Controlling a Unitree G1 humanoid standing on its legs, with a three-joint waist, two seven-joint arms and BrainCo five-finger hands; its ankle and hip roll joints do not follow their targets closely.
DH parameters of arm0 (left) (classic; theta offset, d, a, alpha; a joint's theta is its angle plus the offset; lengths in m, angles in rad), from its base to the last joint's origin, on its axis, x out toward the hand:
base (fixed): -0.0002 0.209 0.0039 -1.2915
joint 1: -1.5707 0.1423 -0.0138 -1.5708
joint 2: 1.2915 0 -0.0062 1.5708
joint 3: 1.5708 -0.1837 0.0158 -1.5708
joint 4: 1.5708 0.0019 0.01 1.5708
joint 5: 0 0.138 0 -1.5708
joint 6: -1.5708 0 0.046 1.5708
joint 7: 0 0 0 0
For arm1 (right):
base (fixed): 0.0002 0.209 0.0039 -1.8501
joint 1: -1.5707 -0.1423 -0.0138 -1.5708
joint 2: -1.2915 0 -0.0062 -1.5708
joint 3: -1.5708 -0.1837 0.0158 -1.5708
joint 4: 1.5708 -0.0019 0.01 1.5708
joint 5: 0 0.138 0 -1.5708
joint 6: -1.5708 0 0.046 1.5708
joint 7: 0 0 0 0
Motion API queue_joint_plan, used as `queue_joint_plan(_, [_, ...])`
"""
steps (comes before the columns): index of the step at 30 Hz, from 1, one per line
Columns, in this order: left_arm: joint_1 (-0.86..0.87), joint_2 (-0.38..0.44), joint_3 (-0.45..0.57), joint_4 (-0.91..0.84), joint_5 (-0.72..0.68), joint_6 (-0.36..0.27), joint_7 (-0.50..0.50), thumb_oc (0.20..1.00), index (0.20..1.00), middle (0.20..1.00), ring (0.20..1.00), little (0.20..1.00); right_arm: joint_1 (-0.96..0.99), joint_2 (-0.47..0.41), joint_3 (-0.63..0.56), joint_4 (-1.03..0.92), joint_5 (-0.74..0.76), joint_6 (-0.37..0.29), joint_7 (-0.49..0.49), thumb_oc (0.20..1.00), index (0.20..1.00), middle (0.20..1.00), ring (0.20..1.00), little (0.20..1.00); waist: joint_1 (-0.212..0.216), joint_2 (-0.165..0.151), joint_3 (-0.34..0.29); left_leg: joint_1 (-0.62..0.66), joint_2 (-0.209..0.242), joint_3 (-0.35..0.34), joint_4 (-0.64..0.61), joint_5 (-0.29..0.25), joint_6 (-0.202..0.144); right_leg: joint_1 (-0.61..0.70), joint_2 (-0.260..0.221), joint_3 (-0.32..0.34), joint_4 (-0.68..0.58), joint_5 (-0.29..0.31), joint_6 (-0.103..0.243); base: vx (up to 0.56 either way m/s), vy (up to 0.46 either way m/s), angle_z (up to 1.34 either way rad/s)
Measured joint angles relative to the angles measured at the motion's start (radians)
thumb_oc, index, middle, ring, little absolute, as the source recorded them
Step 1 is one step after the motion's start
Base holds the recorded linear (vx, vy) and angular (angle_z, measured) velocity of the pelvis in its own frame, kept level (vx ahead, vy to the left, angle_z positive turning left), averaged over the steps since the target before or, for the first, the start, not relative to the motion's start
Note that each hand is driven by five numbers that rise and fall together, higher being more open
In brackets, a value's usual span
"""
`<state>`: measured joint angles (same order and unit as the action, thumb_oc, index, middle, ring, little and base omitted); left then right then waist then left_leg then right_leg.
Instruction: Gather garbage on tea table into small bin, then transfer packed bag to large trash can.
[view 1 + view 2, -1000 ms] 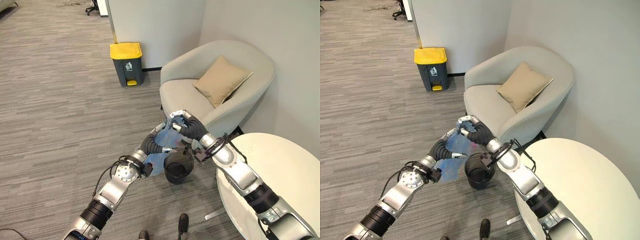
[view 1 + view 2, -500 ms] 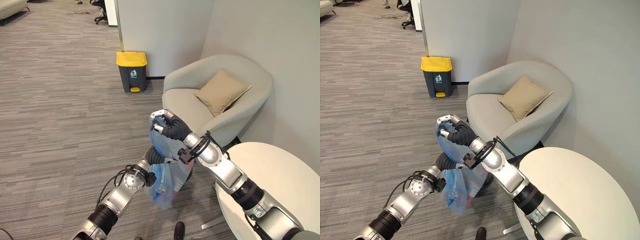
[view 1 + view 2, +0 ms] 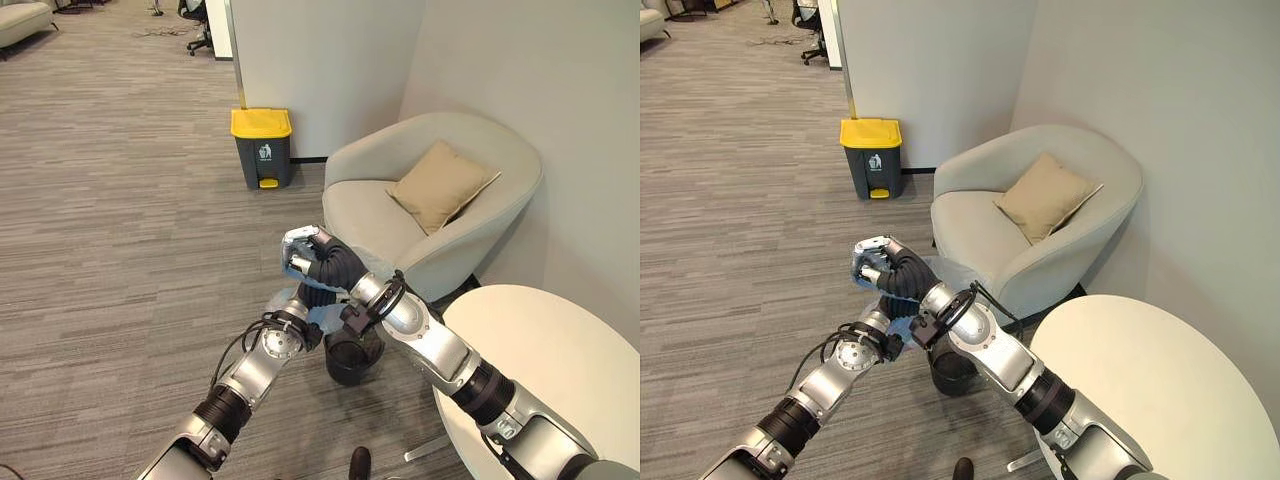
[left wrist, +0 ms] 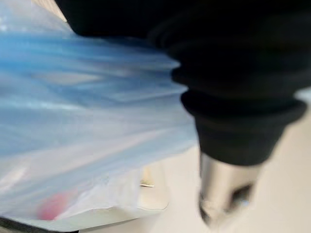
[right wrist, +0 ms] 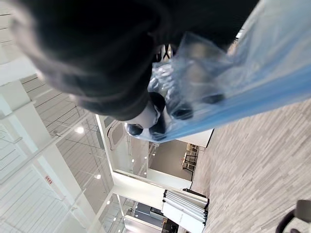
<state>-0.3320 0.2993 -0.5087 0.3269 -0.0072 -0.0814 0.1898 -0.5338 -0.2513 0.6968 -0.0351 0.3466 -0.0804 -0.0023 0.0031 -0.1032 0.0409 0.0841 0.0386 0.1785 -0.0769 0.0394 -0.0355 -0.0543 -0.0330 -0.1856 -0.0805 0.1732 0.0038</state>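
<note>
While the large trash can (image 3: 262, 146) with its yellow lid stands far off by the wall at the left, we find our left hand (image 3: 308, 301) low over the floor, just beside the small bin, tucked under the right forearm and against the pale blue bag (image 3: 322, 316). Its fingers are mostly hidden by the plastic and the other arm, but they are spread wide open.

Above it, our right hand (image 3: 305, 253) is raised, its fingers curled tight round the bunched top of that blue bag; in the right wrist view the dark fingertips (image 5: 158, 127) show through the film wrapped over them. In the left wrist view the bag's plastic stretches across, with something reddish showing faintly inside it.

The black small bin (image 3: 353, 355) sits on the carpet below our right forearm. Further right we see the beige armchair (image 3: 438, 215) with a tan cushion (image 3: 441, 185), and the round cream tea table (image 3: 560, 370) at the right edge.
</note>
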Motion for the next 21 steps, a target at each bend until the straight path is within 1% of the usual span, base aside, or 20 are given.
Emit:
queue_joint_plan(6, [-0.019,0.006,0.003,-0.007,-0.027,0.0,0.006,0.2,0.2,0.2,0.2,0.2,-0.01,0.018,0.0,0.001,0.01,-0.001,0.003,0.2,0.2,0.2,0.2,0.2,-0.003,0.004,-0.007,0.005,0.002,0.001,0.0,0.0,0.0,0.005,-0.001,0.001,0.0,0.0,0.0,0.0,0.0,0.0])
queue_joint_plan(9, [-0.019,0.003,0.003,-0.014,-0.093,-0.001,0.007,0.2,0.2,0.2,0.2,0.2,-0.01,0.021,0.0,0.001,0.009,-0.001,0.004,0.2,0.2,0.2,0.2,0.2,-0.002,0.003,-0.007,0.006,0.002,0.001,0.0,0.0,0.0,0.005,-0.002,0.001,0.0,0.0,0.001,0.0,0.0,0.0])
queue_joint_plan(13, [-0.013,0.004,0.003,-0.048,-0.127,-0.001,0.006,0.2,0.2,0.2,0.2,0.2,-0.01,0.019,0.0,0.001,-0.014,-0.004,0.006,0.2,0.2,0.2,0.2,0.2,-0.002,0.003,-0.007,0.006,0.003,0.001,-0.001,0.0,0.0,0.005,-0.001,0.001,0.0,0.0,0.001,0.0,0.0,0.0])
queue_joint_plan(14, [-0.005,0.004,0.006,-0.066,-0.132,-0.001,0.006,0.2,0.2,0.2,0.2,0.2,-0.01,0.018,0.0,0.001,-0.033,-0.006,0.007,0.307,0.307,0.307,0.307,0.307,-0.002,0.003,-0.007,0.007,0.003,0.001,-0.001,0.0,0.0,0.006,-0.001,0.002,0.0,0.0,0.001,0.0,0.0,0.0])
queue_joint_plan(15, [0.003,0.005,0.006,-0.08,-0.132,-0.001,0.006,0.2,0.2,0.2,0.2,0.2,-0.01,0.019,0.0,0.0,-0.045,-0.007,0.007,0.385,0.385,0.385,0.385,0.385,-0.002,0.003,-0.007,0.007,0.003,0.001,-0.001,0.0,0.0,0.006,-0.001,0.002,0.0,0.0,0.001,0.0,0.0,0.0])
queue_joint_plan(16, [0.012,0.005,0.007,-0.091,-0.133,-0.001,0.005,0.2,0.2,0.2,0.2,0.2,-0.01,0.015,0.0,0.0,-0.076,-0.007,0.007,0.849,0.849,0.849,0.849,0.849,-0.003,0.003,-0.007,0.007,0.003,0.001,-0.001,0.0,0.0,0.006,-0.001,0.002,0.0,0.0,0.001,0.0,0.0,0.0])
queue_joint_plan(17, [0.016,0.005,0.007,-0.092,-0.135,-0.002,0.005,0.2,0.2,0.2,0.2,0.2,-0.01,0.013,0.0,0.0,-0.094,-0.007,0.007,1.0,1.0,1.0,1.0,1.0,-0.003,0.003,-0.007,0.007,0.003,0.001,-0.001,0.0,0.0,0.006,-0.001,0.001,0.0,0.0,0.001,0.0,0.0,0.0])
queue_joint_plan(21, [0.045,0.007,0.014,-0.093,-0.161,-0.002,0.003,0.2,0.2,0.2,0.2,0.2,-0.01,-0.007,0.0,0.0,-0.171,-0.007,0.007,1.0,1.0,1.0,1.0,1.0,-0.003,0.003,-0.007,0.008,0.003,0.001,-0.001,0.0,0.0,0.007,-0.001,0.001,0.0,0.0,0.001,0.0,0.0,0.0])
